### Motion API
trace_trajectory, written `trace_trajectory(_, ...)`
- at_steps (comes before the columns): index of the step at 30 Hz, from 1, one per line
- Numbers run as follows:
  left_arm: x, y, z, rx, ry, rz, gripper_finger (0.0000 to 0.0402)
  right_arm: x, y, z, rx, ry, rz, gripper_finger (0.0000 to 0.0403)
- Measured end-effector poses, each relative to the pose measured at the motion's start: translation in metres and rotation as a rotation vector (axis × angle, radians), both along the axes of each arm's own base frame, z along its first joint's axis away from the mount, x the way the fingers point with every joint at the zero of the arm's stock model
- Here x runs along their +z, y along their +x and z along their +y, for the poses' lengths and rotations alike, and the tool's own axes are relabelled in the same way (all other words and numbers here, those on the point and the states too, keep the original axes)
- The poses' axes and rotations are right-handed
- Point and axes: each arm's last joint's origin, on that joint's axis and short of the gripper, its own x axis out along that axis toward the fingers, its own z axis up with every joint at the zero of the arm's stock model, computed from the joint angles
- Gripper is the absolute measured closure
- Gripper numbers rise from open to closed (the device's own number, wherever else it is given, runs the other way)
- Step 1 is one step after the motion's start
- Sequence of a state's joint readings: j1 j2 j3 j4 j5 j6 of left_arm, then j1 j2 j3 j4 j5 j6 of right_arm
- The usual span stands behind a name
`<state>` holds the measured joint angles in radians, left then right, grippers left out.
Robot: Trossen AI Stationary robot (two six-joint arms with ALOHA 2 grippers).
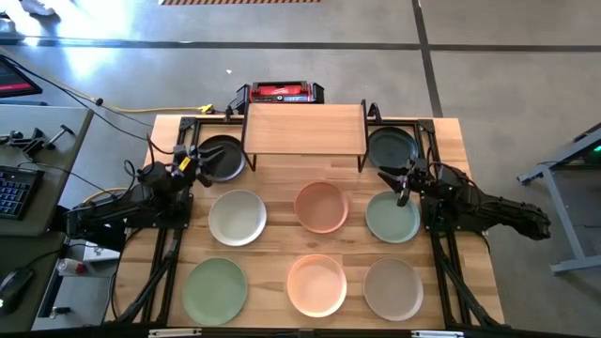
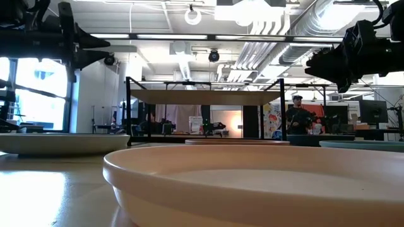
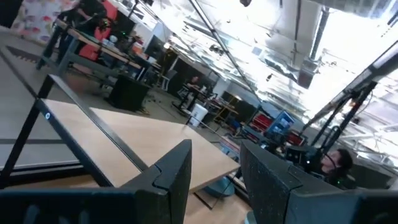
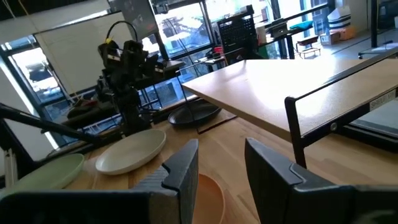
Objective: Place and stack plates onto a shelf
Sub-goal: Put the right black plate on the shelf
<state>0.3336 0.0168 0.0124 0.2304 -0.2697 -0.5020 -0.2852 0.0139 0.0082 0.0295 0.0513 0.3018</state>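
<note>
The shelf stands at the table's far middle on thin black legs, its wooden top bare. A black plate lies left of it and another black plate right of it. In the middle row lie a cream-white plate, a peach plate and a pale green plate. Nearest are a pale green plate, a peach plate and a beige plate. My left gripper hovers open by the left black plate's left rim. My right gripper hovers open between the right black plate and the green one.
A red-and-black device sits just behind the shelf. Black rails run along the table's left and right sides. In the low view the near peach plate fills the foreground. A person stands far off in the room.
</note>
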Motion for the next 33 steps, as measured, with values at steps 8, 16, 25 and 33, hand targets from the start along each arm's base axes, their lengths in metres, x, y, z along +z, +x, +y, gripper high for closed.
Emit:
trace_trajectory(8,0.011,-0.006,0.002,0.11,-0.055,-0.177,0.0275,0.026,-0.005,-0.002,-0.126,-0.053,-0.265,0.0289)
trace_trajectory(16,0.051,-0.021,-0.001,0.206,0.078,-0.315,0.0275,0.069,-0.02,0.0,-0.238,-0.283,-0.367,0.0289)
trace_trajectory(25,0.109,-0.019,-0.002,0.213,0.185,-0.222,0.0275,0.117,-0.026,0.0,-0.276,-0.328,0.17,0.0289)
trace_trajectory(33,0.143,0.005,0.007,0.265,0.217,0.065,0.0275,0.157,-0.021,-0.003,-0.242,-0.271,0.47,0.0289)
